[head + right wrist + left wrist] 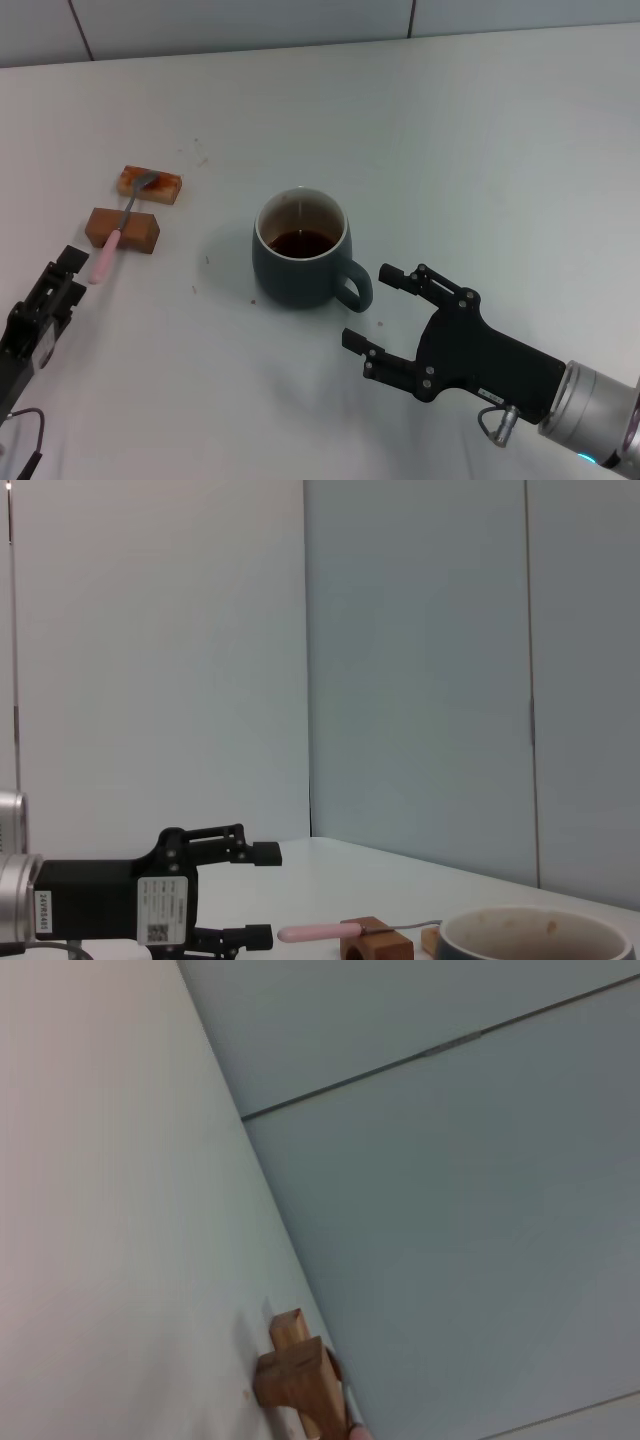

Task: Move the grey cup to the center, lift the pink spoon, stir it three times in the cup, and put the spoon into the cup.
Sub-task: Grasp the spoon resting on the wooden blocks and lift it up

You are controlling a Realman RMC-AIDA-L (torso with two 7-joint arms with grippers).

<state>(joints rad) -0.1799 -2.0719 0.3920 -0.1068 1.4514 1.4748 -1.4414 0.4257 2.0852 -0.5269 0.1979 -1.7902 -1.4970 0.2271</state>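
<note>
left pincer [66, 272]: fingers spread, low at left | right pincer [375, 308]: fingers spread, low at right

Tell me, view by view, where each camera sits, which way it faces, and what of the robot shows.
Head view: high on the robot, looking down at the table; the grey cup sits mid-table, the open right gripper by its handle, the left gripper near the pink spoon.
Left wrist view: low over the table, facing the wall past the wooden blocks; no robot part visible.
Right wrist view: near table level, facing the wall across the cup's rim; the other arm's open gripper appears.
Shared: both wrist views show the blocks.
</note>
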